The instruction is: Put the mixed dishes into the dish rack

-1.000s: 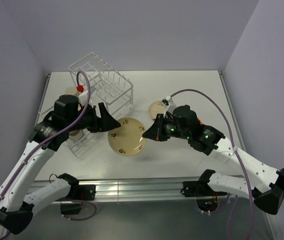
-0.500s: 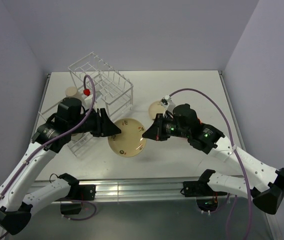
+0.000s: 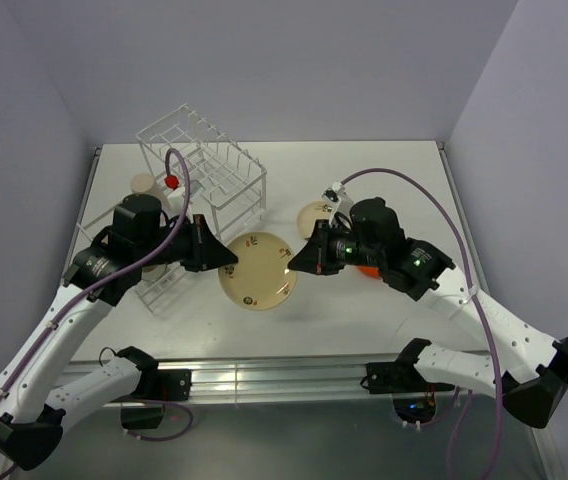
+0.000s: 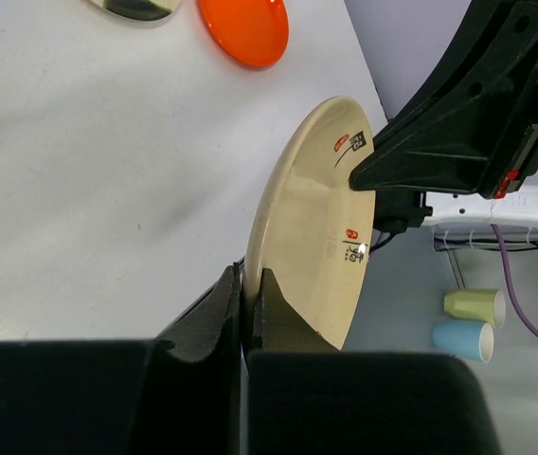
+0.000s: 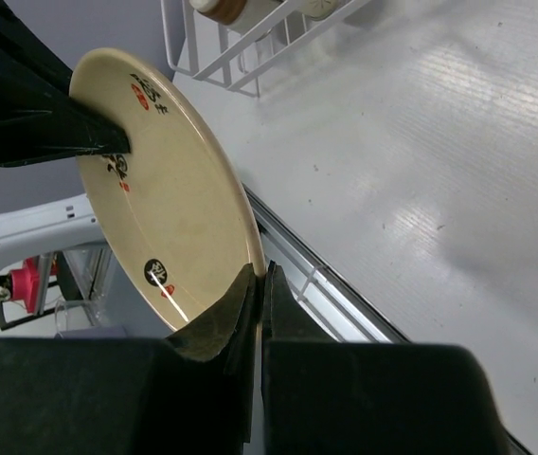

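Observation:
A cream plate (image 3: 256, 271) with brown motifs hangs above the table between both arms, tilted on edge. My left gripper (image 3: 230, 264) is shut on its left rim; in the left wrist view the jaws (image 4: 250, 292) pinch the edge of the plate (image 4: 316, 227). My right gripper (image 3: 294, 266) is shut on the opposite rim, seen in the right wrist view (image 5: 260, 282) clamped on the plate (image 5: 165, 199). The dish rack (image 3: 204, 165) stands at the back left, its low tray section (image 3: 164, 288) under my left arm.
Another cream plate (image 3: 312, 215) lies on the table behind my right gripper. An orange plate (image 4: 245, 28) lies flat beyond it, mostly hidden under the right arm from above. A beige cup (image 3: 143, 183) sits by the rack's left side.
My left gripper has closed onto the plate's left rim. The right gripper has kept its hold and risen slightly, and the plate now hangs between both.

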